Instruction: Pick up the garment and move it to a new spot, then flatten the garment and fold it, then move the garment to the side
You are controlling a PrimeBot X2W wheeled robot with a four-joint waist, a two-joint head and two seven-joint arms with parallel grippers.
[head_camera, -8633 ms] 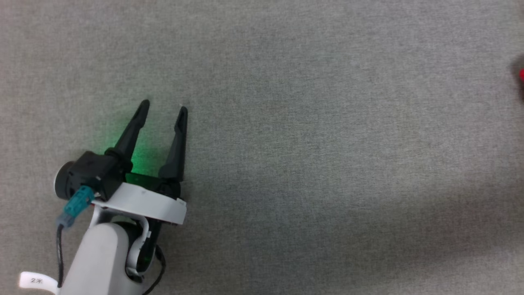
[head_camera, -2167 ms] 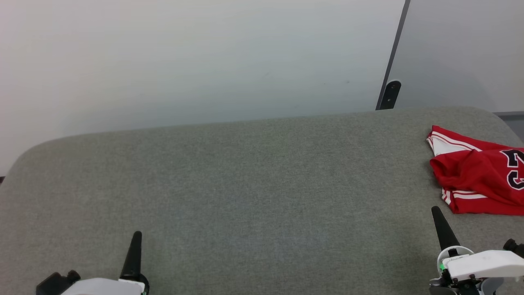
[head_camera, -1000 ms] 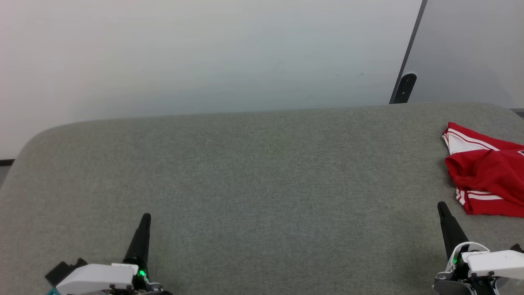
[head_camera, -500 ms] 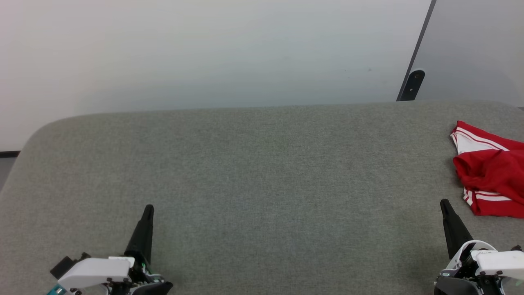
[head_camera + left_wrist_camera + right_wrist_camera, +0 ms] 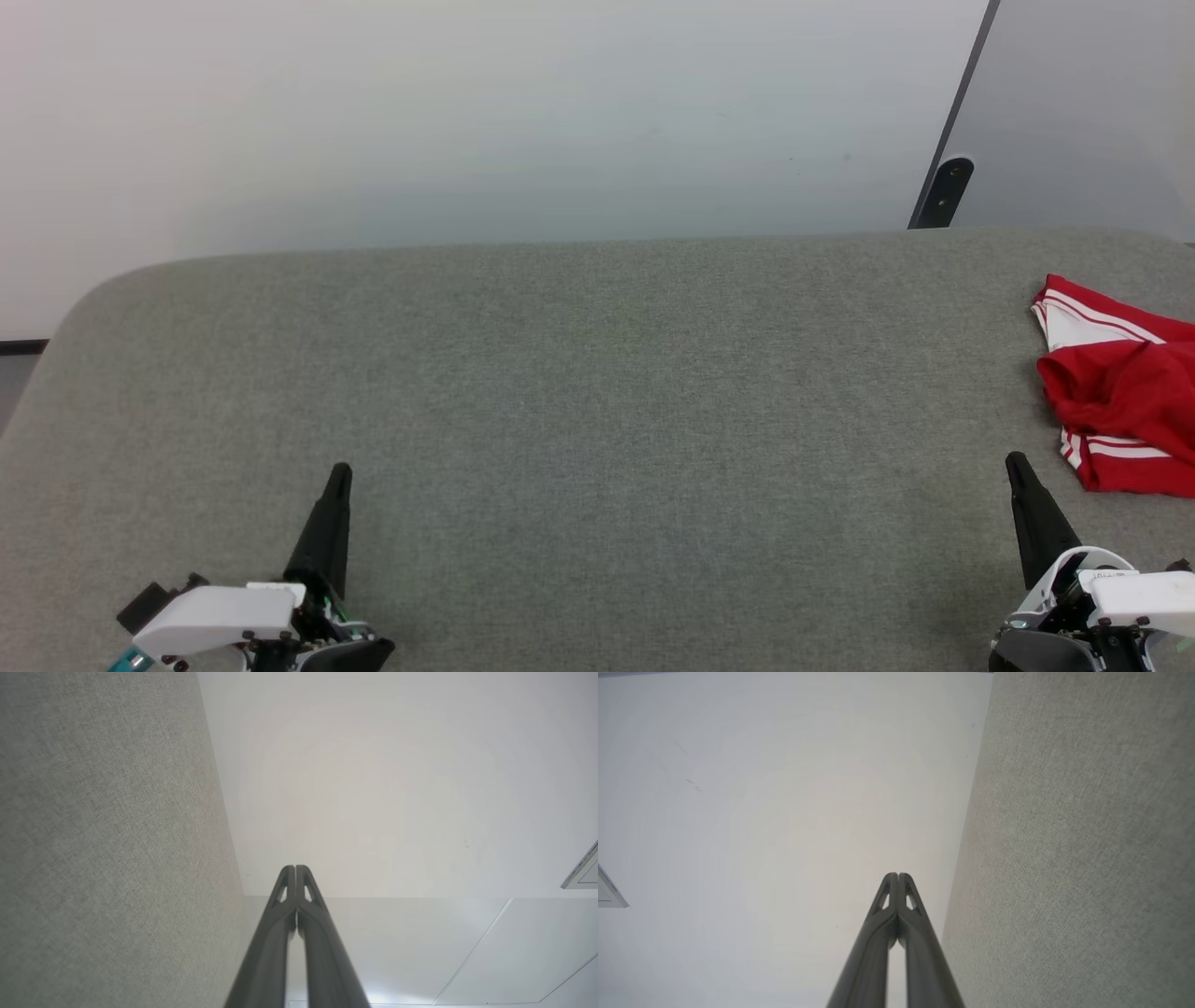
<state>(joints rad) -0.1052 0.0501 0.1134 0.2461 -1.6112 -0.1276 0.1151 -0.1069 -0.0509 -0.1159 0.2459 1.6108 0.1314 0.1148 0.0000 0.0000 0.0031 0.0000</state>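
Left tool [image 5: 295,869] and right tool [image 5: 898,876], both pinched together, hold nothing; red jersey [image 5: 1116,397] lies near the right one.

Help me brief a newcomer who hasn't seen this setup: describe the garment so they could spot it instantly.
Find the wide grey fabric surface before the pale wall and follow it to its right side. There, just beyond the tip of the right pincer, the garment lies crumpled. Bright red cloth with a white panel and striped trim sets it apart from the plain grey.
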